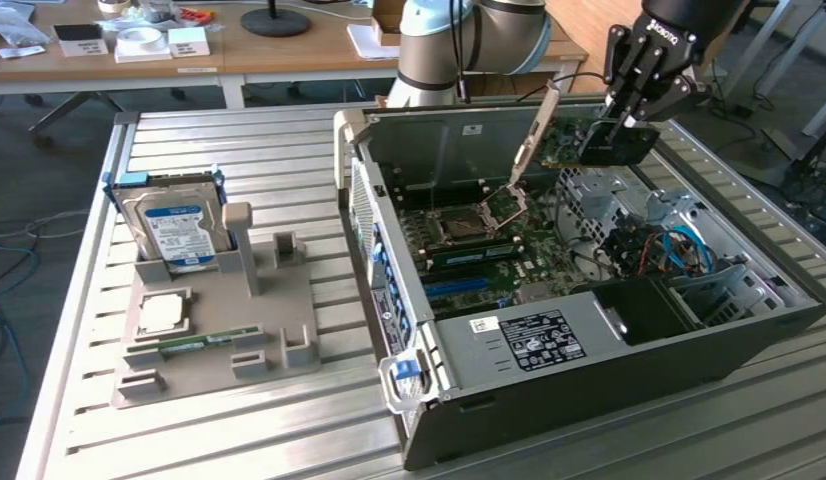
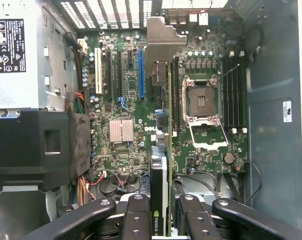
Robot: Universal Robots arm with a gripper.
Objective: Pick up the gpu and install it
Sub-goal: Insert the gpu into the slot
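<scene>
- One gripper [image 1: 629, 118] is pinching the gpu [image 1: 593, 148] between its fingers.
- Directly beneath it, the gpu is hanging over the motherboard [image 2: 126, 150] in the open case [image 1: 587, 375].

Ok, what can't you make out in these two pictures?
Wrist view: the gpu shows edge-on, so its faces are hidden.
Exterior view: the gripper covers the gpu's gripped edge.
Exterior view: the hard drive label print is too small to read.
Wrist view: the picture's edge cuts the power supply label.
</scene>
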